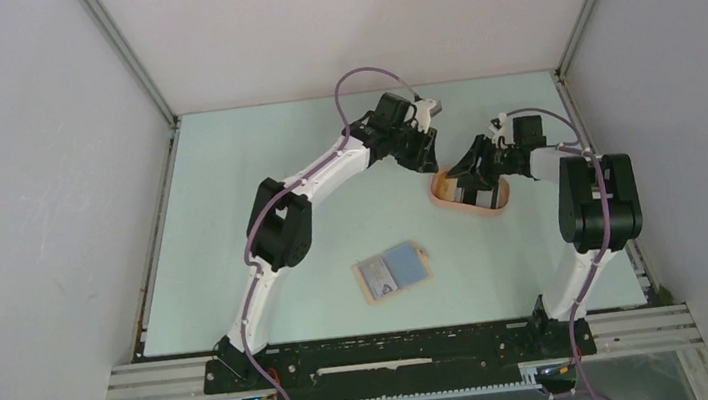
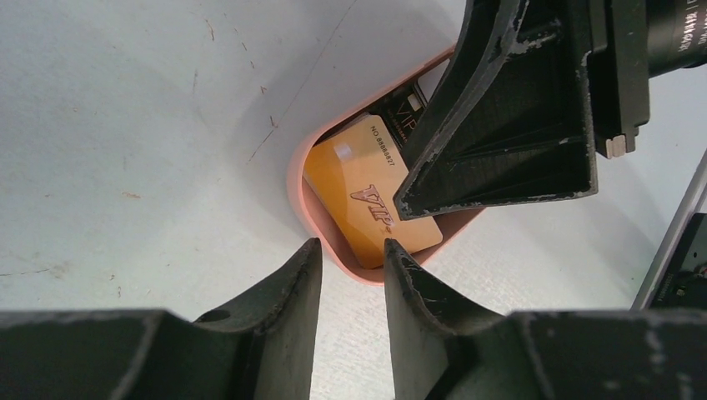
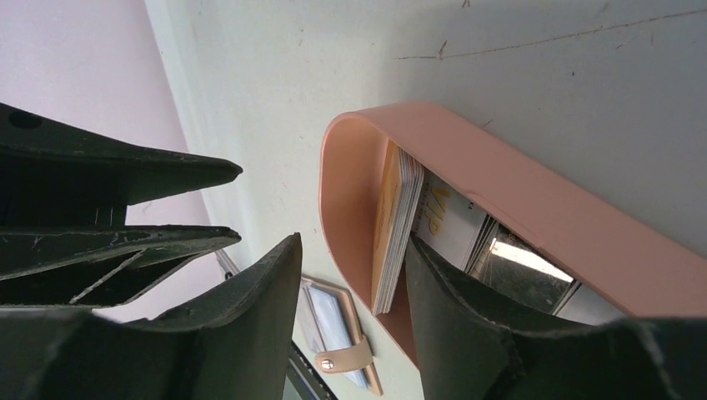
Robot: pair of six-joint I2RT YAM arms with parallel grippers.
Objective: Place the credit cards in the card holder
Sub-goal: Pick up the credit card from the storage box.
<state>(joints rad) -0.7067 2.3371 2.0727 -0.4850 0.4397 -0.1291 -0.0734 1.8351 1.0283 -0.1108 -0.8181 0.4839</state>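
Observation:
The tan card holder lies open on the table with a blue card and a grey card in it; it also shows in the right wrist view. An orange-yellow card lies in the peach tray. A stack of cards leans on edge against the tray's wall. My right gripper is open, held above the tray, both fingers over the cards. My left gripper is open and empty, just outside the tray's end.
The peach tray sits right of centre, with both grippers crowded at it. A white card and a dark card lie in the tray. Enclosure walls stand on three sides.

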